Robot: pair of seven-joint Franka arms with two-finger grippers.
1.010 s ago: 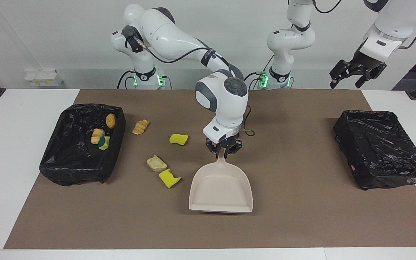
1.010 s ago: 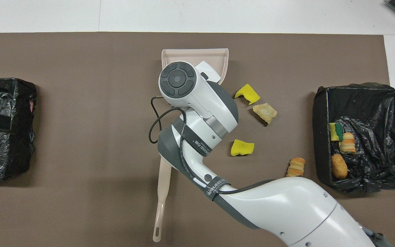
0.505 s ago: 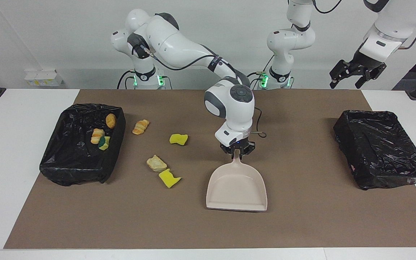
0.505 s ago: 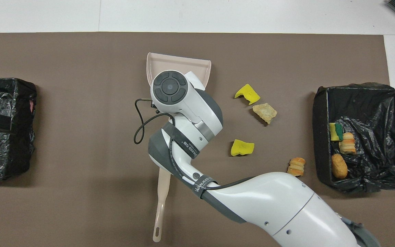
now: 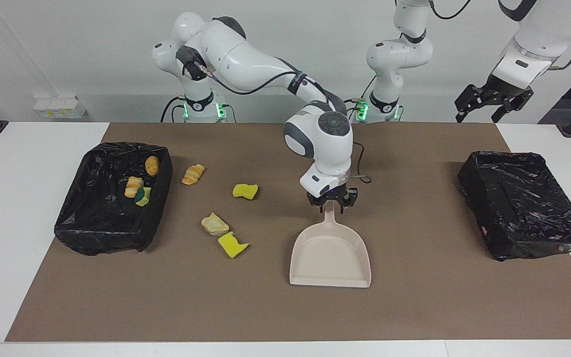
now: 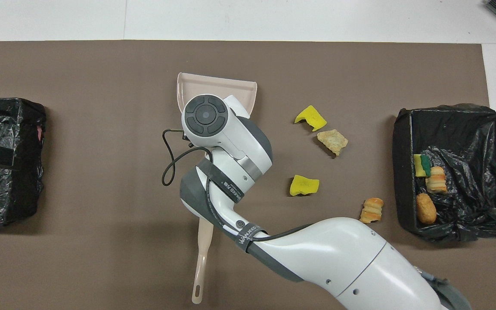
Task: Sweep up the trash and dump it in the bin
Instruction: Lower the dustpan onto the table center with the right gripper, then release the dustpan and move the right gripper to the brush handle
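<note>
The brown mat covers the surface. A black-lined bin at mid-frame, toward the right arm's end, already has three scraps in it. The pale dustpan hangs just above the mat at lower centre. It looks like stiff, light plastic, best taken by its handle. The right gripper is on that handle, but I cannot tell whether it is clamped. The trash left, four scraps, lies between pan and bin. It looks soft, featherlight and likely to tumble. The left gripper waits at the upper frame, fingers wide.
</note>
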